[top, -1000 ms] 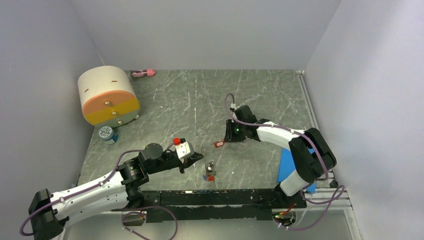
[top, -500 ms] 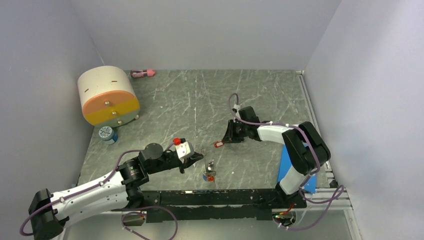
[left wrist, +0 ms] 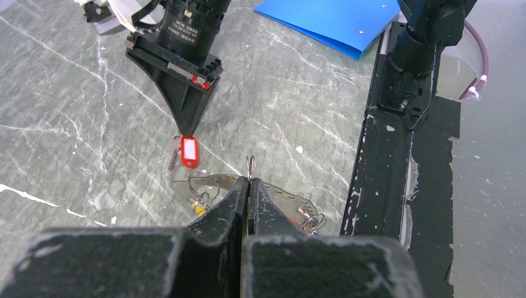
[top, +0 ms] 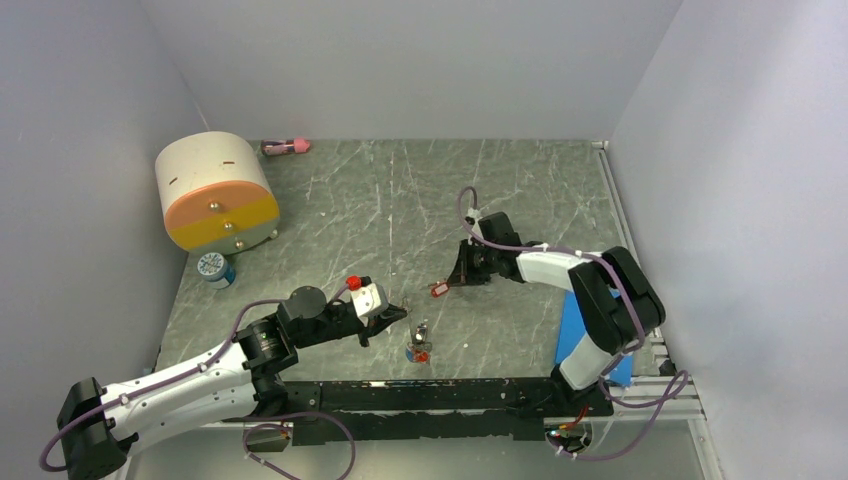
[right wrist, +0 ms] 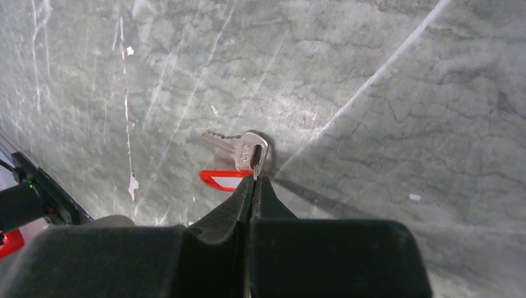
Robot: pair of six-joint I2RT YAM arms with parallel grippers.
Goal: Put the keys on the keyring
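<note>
One silver key [right wrist: 247, 150], red tag [right wrist: 222, 180] attached, flat on the desk [right wrist: 384, 93] at mid-frame; right end effector [right wrist: 255, 181] pressed together at its head's edge; left end effector [left wrist: 249, 182] together on the keyring [left wrist: 276, 197], holding it. Hazard: thin purchase; key may slip.

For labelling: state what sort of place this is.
Probably a robot test cell: plain walls boxing in a marbled tabletop, left arm and right arm bolted at its near edge.

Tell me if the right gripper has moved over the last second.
Yes. The right gripper came down and leftward in the top view, onto the red-tagged key, which stayed put, and shut on it.
</note>
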